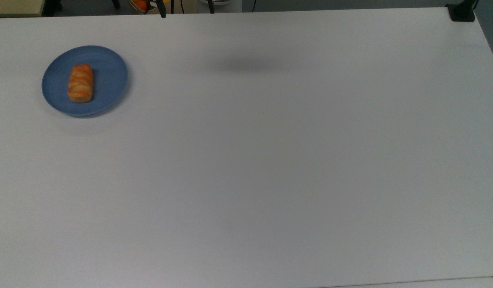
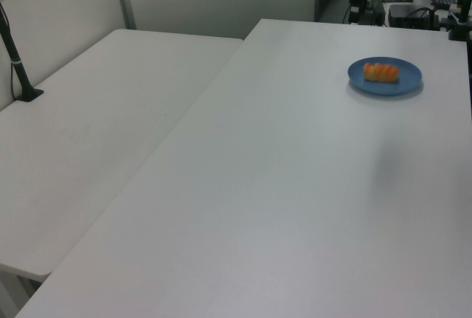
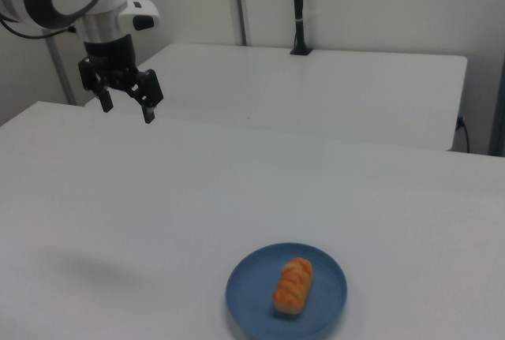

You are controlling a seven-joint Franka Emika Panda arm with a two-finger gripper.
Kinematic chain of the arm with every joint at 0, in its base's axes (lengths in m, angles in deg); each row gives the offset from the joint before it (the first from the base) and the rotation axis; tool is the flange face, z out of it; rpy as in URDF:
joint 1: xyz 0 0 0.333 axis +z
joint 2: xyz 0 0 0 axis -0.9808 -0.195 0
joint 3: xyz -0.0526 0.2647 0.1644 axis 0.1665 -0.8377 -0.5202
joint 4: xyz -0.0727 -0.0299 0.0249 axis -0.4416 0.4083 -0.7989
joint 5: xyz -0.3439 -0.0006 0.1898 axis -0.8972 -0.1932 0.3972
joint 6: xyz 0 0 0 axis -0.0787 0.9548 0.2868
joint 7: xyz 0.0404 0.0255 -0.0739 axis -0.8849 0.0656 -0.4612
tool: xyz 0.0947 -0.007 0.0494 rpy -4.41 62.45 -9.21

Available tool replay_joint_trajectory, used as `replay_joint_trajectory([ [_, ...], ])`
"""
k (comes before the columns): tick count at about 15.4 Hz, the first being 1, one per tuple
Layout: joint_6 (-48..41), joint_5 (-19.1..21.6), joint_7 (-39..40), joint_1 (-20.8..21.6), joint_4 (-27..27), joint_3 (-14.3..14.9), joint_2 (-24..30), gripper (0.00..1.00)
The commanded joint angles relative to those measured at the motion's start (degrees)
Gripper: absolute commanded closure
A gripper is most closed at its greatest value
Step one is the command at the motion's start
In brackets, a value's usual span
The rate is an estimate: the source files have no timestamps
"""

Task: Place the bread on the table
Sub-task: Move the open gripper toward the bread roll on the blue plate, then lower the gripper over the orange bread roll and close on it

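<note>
A small golden-orange braided bread roll (image 1: 81,83) lies on a round blue plate (image 1: 110,76) at the top view's upper left, on the large white table (image 1: 270,160). At the right view's upper left, the black two-finger gripper (image 3: 125,105) hangs high with fingers spread wide, empty, well apart from the bread, likely ready to approach.

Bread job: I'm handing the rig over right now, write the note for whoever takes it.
Gripper: open, holding nothing, high above the table, far from the blue plate in the right view.
Bread: lying on the blue plate, near the top view's upper left.
Done: nothing yet; the bread is untouched.
Left: move over the plate, grasp the bread, lift it off, set it on bare table.
</note>
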Motion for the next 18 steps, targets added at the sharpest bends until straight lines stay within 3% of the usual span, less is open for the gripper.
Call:
replay_joint_trajectory([
  [1, -0.6, -0.3, 3.7, 0.4, -0.9, 0.5, 0.7, 0.0],
  [5, -3.5, -0.9, 10.8, -0.5, -0.7, 0.6, 0.9, 0.0],
  [9, -3.7, -3.4, 17.9, -4.5, -0.7, 0.9, 0.7, 0.0],
  [14, -3.3, -6.9, 26.0, -5.1, -0.7, 8.4, -0.9, 0.0],
  [18, -1.3, -7.3, 29.2, -5.1, -1.0, 14.4, -2.7, 0.0],
])
